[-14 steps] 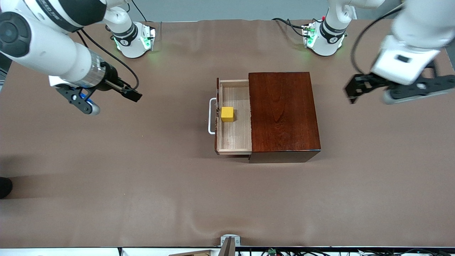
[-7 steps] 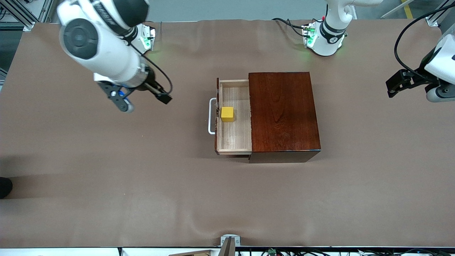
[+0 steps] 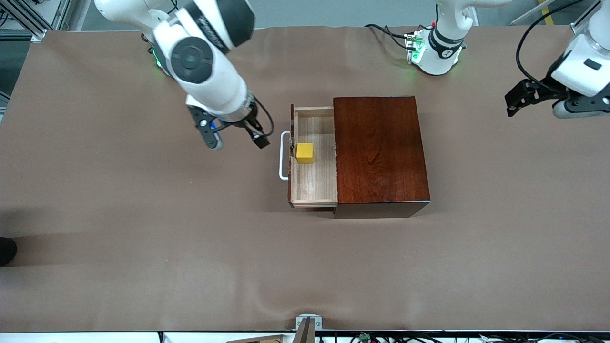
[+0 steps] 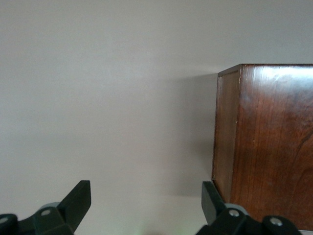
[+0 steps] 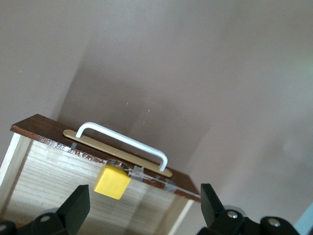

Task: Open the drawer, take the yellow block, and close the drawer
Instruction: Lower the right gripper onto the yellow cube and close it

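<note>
The drawer [image 3: 315,183] stands pulled out of the dark reddish-brown box [image 3: 379,152], with its white handle [image 3: 284,155] toward the right arm's end. The yellow block [image 3: 305,153] lies in the drawer just inside the handle. My right gripper [image 3: 236,139] is open and empty, over the table beside the handle. In the right wrist view the gripper [image 5: 144,203] is over the block [image 5: 112,181], with the handle [image 5: 124,139] past it. My left gripper [image 3: 538,105] is open and empty over the table at the left arm's end. The left wrist view shows it [image 4: 145,198] facing the box [image 4: 266,142].
The brown table cover [image 3: 143,238] lies wrinkled near the front edge. The arm bases [image 3: 436,47] stand along the farthest edge. A small metal bracket [image 3: 307,324] sits at the front edge.
My right arm has swung from the right arm's end of the table to just beside the drawer handle. My left gripper has drawn away from the box.
</note>
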`<action>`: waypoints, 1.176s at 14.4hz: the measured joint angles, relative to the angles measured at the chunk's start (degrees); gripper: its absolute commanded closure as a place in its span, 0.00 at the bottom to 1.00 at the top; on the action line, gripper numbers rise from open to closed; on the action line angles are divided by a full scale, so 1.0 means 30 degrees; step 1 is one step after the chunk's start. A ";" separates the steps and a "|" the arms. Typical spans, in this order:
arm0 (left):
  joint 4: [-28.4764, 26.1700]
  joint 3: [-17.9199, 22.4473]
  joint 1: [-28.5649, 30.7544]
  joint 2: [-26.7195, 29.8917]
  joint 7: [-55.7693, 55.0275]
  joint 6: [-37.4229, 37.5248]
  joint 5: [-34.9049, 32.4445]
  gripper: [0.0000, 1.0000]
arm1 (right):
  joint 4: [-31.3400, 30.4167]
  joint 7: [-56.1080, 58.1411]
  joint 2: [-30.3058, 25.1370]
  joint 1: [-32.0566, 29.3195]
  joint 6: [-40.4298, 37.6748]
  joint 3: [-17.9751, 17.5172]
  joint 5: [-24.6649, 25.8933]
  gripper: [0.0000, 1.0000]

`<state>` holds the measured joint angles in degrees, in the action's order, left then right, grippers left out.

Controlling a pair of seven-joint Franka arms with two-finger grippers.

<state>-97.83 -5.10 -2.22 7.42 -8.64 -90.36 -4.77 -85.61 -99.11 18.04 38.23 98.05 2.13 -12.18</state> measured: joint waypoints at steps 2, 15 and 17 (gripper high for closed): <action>-0.0120 -0.0377 0.0282 0.0106 0.0001 -0.0128 0.0002 0.00 | -0.0002 -0.1682 0.0538 0.0516 0.0599 0.0003 0.0007 0.00; -0.0043 -0.0372 0.0356 0.0104 0.0215 -0.0190 0.0108 0.00 | 0.0003 -0.7328 0.3184 0.2463 0.4594 0.0023 0.0696 0.00; -0.0062 -0.0363 0.0370 0.0056 0.0215 -0.0208 0.0111 0.00 | 0.0003 -0.8124 0.3657 0.2842 0.4734 0.0023 0.1450 0.00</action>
<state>-98.01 -6.19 -1.11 7.59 -7.99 -90.98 -4.44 -85.60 -123.48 29.01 46.76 112.26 2.20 -7.83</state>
